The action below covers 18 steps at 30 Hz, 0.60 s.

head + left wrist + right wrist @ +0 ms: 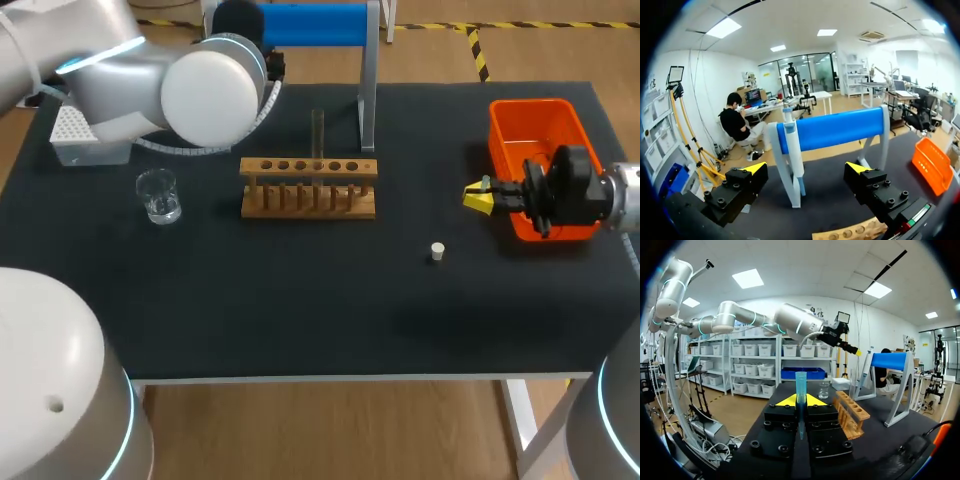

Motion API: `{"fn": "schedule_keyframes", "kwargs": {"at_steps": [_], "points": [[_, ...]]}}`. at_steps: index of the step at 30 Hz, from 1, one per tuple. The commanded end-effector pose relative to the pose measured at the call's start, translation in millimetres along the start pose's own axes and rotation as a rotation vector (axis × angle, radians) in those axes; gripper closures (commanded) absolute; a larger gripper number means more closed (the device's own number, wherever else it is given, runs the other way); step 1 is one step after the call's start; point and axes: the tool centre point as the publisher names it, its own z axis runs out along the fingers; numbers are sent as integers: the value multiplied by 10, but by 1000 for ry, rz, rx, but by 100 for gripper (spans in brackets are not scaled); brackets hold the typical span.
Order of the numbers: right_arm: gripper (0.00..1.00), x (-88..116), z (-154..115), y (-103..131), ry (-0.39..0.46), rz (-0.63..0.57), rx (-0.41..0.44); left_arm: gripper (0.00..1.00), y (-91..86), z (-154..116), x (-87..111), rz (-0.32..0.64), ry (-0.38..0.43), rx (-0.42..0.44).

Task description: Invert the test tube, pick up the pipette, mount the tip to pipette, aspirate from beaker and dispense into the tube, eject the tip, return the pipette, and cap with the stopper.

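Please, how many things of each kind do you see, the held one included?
Beaker: 1
Wooden rack: 1
Test tube: 1
Stopper: 1
Orange bin: 1
Tip box: 1
Pipette stand: 1
Pipette: 1
Pipette tip, in right gripper: 1
Total: 9

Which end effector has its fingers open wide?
The left end effector: its yellow tips stand far apart, facing the blue stand. The right end effector has its tips pressed together.
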Motion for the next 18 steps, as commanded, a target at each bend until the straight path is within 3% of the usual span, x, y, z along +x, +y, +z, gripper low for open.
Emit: {"fn": "schedule_keyframes", "kwargs": {"at_steps": [1, 12, 15, 18], "points": [[100, 3, -3, -1, 0, -1, 0, 0, -35, 190, 34, -18, 10, 0], [100, 3, -3, -1, 0, -1, 0, 3, -89, 440, -27, -61, 7, 9], [100, 3, -3, -1, 0, -1, 0, 9, -116, 505, -55, -61, 3, 11], [100, 3, -3, -1, 0, -1, 0, 30, -126, 558, -83, -60, -1, 13]]}}
